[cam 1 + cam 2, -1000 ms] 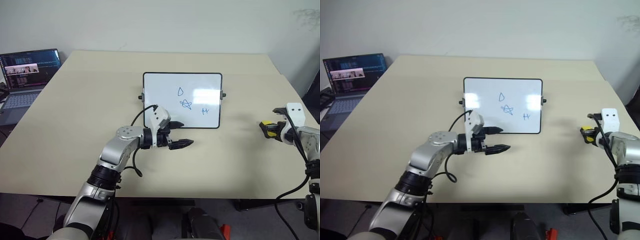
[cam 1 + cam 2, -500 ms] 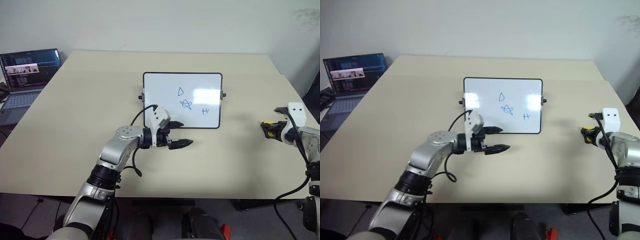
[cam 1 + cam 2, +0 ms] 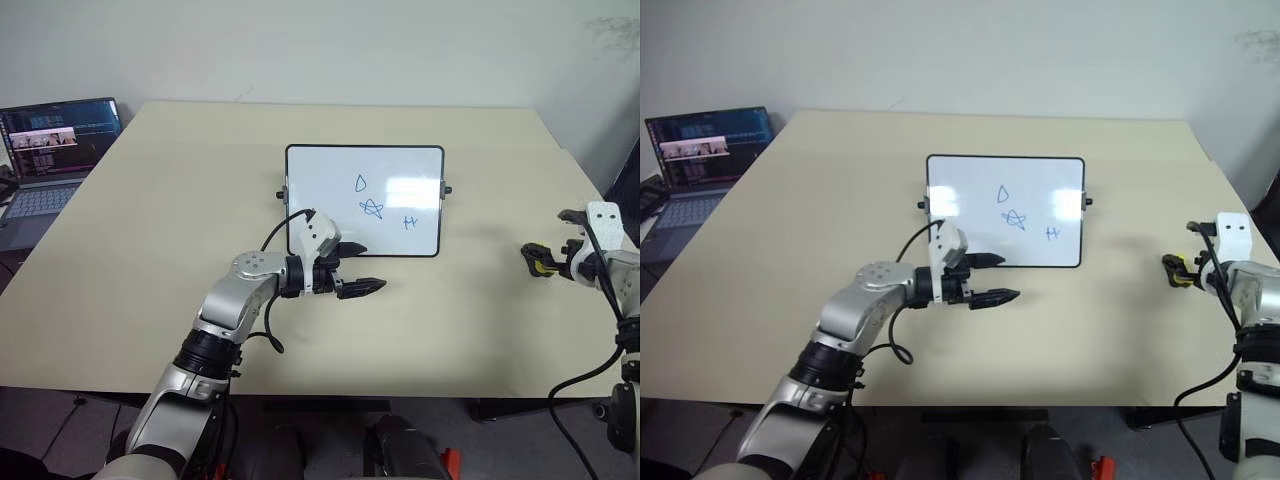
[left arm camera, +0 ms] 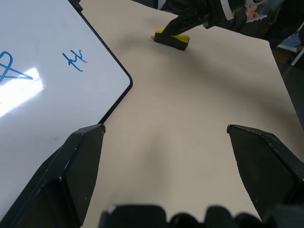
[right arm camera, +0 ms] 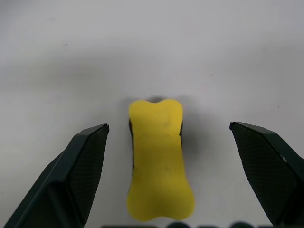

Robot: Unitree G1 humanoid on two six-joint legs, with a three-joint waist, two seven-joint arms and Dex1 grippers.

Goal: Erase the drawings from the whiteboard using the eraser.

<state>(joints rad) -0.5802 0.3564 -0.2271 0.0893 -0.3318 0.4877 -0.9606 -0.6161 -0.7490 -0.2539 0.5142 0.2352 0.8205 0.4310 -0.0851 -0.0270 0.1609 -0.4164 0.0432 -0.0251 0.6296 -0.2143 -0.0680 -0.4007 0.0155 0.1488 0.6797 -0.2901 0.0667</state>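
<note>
Near the surface's right edge, the eraser (image 5: 159, 156) lies flat between the right gripper's (image 3: 552, 250) wide-open jaws, untouched.
Mid-surface, the whiteboard (image 3: 330, 215) carries the blue drawings (image 3: 374, 207), unwiped; the left gripper (image 3: 355, 268) hovers at its near left corner, jaws spread and holding nothing. Beyond the left edge sits a laptop (image 3: 55, 150).

Both arms are silver-grey metal with ribbed black joint rings and loose black cables looping along them. The left tool (image 3: 352, 268) near the whiteboard (image 3: 364, 200) has a white boxy housing and two pointed black fingers. The right tool (image 3: 548, 258) carries a white block with two small dark holes.
</note>
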